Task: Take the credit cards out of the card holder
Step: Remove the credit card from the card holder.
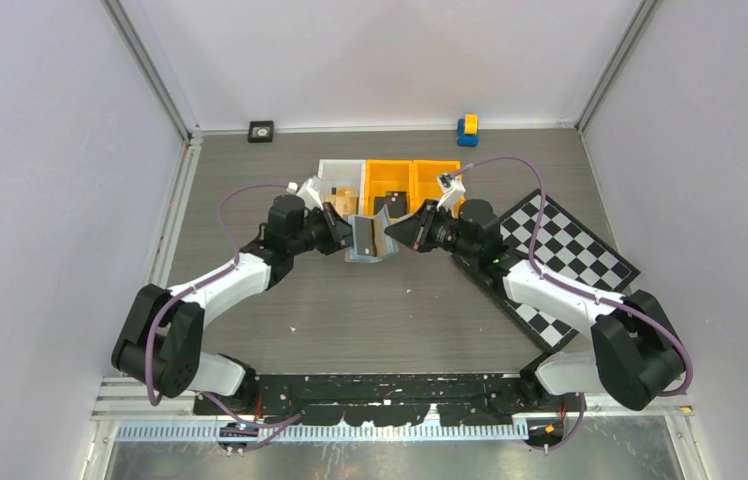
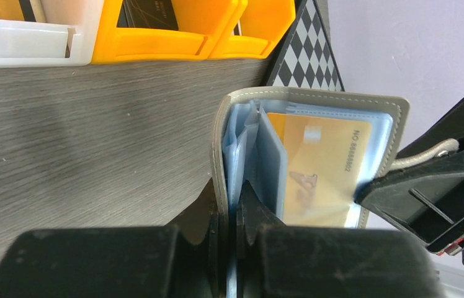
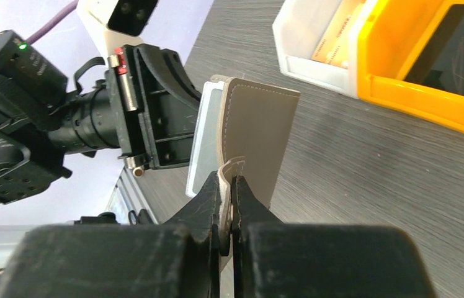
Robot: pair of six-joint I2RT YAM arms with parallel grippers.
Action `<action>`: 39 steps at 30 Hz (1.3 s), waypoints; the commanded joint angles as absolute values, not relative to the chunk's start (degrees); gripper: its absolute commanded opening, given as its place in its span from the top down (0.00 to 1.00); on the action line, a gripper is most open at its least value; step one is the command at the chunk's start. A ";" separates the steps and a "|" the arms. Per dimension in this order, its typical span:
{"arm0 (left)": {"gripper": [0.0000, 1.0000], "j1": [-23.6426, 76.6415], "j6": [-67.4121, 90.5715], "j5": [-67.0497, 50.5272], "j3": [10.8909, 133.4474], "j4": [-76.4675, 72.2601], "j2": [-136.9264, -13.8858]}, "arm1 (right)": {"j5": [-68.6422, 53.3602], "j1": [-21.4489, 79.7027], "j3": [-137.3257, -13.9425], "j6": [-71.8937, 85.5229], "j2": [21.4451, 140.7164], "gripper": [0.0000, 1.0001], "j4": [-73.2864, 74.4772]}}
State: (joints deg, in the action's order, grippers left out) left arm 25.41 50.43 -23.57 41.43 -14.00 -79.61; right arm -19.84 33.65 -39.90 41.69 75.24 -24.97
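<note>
The grey card holder stands open on edge in front of the bins, held from both sides. My left gripper is shut on its left cover and a blue-grey pocket leaf. My right gripper is shut on the holder's strap tab at the other cover. An orange credit card sits in a clear inner pocket. In the white bin lies another orange card. A black card lies in the orange bin.
White and orange bins stand in a row just behind the card holder. A checkerboard mat lies under the right arm. A blue-and-yellow block and a small black square sit by the back wall.
</note>
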 commanded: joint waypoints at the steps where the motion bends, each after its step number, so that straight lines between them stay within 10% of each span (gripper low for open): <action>1: 0.98 25.84 49.44 -23.72 44.59 -14.02 -79.38 | -14.68 34.67 -42.35 39.70 72.34 1.00 -22.14; 17: 0.40 21.93 56.49 -26.13 35.83 -28.18 -72.96 | -11.53 31.26 -38.37 43.23 68.19 0.99 -24.15; 32: 0.28 20.26 60.51 -25.85 31.04 -36.70 -72.67 | -15.47 29.94 -37.64 46.04 69.09 0.99 -27.85; 39: 0.00 18.83 63.42 -26.45 29.12 -40.90 -72.47 | -17.05 29.19 -37.04 47.57 69.91 1.00 -30.00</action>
